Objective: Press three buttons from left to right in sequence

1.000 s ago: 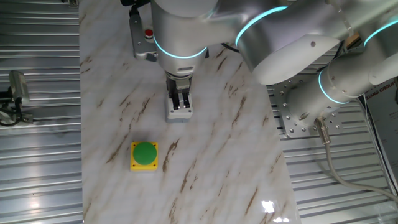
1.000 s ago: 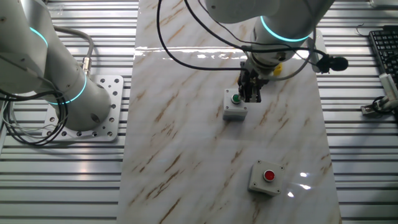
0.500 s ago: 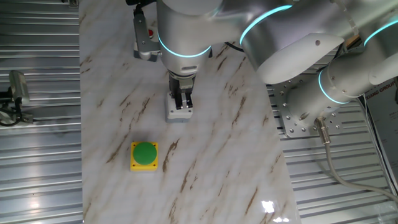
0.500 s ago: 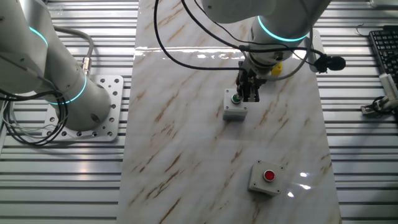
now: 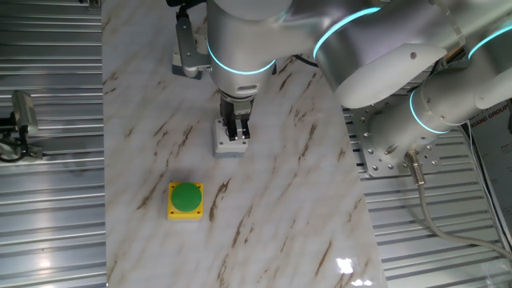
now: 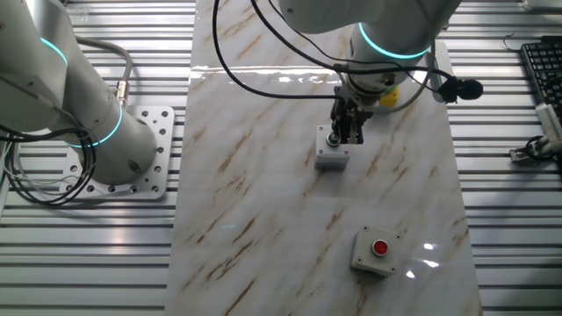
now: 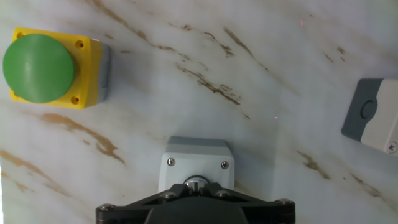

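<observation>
Three button boxes lie on the marble table. The grey box with the red button [image 6: 378, 249] is nearest in the other fixed view. The grey middle box [image 6: 331, 158] [image 5: 227, 145] [image 7: 196, 160] sits directly under my gripper [image 6: 339, 140] [image 5: 238, 136] [image 7: 196, 185]. Its fingertips are pressed together, shut, right over that box's small dark-green button, which they mostly hide. Whether they touch it I cannot tell. The yellow box with the large green dome [image 5: 186, 198] [image 7: 45, 67] lies apart from the gripper.
The marble tabletop [image 5: 280, 208] is flanked by ribbed metal surfaces. My arm's base [image 6: 123, 149] stands beside the table. A keyboard [image 6: 540, 66] lies at the far right. In the hand view another grey box [image 7: 373, 118] sits at the right edge.
The gripper has barely moved above the middle grey box and its dark-green button. The boxes have not moved.
</observation>
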Action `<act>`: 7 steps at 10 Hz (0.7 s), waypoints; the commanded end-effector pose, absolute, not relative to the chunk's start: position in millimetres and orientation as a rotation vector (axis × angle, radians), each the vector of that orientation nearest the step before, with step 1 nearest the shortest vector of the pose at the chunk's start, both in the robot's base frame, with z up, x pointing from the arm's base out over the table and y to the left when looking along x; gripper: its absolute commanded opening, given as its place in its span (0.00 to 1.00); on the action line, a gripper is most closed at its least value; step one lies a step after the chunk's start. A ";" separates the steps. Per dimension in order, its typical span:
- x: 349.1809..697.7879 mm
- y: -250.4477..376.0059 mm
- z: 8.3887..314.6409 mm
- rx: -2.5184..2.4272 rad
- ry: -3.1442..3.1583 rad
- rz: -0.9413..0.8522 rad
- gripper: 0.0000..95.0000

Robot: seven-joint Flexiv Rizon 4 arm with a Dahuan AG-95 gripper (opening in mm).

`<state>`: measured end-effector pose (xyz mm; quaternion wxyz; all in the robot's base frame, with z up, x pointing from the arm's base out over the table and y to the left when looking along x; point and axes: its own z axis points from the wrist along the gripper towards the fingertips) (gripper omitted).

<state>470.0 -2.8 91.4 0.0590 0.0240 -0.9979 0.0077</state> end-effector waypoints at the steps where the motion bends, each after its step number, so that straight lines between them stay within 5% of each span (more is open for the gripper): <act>1: 469.9 -2.6 87.2 0.077 -3.022 0.037 0.00; 7: 469.3 -1.9 78.8 0.076 -3.043 0.048 0.00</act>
